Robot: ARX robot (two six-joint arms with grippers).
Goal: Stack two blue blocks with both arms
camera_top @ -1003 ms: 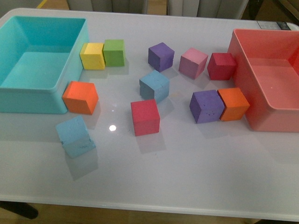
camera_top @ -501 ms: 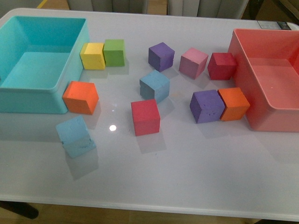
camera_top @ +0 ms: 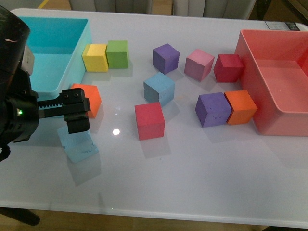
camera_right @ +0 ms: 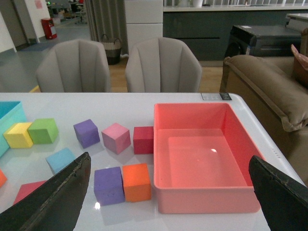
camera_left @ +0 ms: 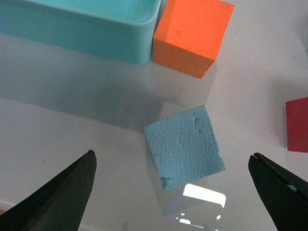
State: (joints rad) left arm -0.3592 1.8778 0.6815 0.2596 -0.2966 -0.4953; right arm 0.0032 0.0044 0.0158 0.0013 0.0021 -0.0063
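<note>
- Left gripper (camera_top: 77,111): jaws spread wide, nothing held. It hovers over the near light sky-blue foam cube (camera_left: 185,147), which lies flat on the white bench (camera_top: 202,183) toward the front-left corner.
- Second light-blue foam cube (camera_top: 159,88): mid-bench, nearer the far edge, well apart from the first.
- Right gripper (camera_right: 169,159): also wide open and empty. Its camera looks across the bench from well back, and it does not show in the front view.
- Judgement: no grasp made yet, all the stacking is ahead.
- Risk 1: the near cube sits skewed to the jaw line in the left wrist view. Closing like that would likely catch corners and spin the foam or squirt it out.
- Risk 2: an orange foam cube (camera_left: 192,36) and the wall of the turquoise plastic bin (camera_left: 96,38) are near, on the far-left side. A finger descending off-line could shove the orange one.
- Risk 3: a red foam cube (camera_top: 149,120) is near the second blue one, so a sloppy placement could clip it. The foam is soft, so over-squeezing could give a tilted release.
</note>
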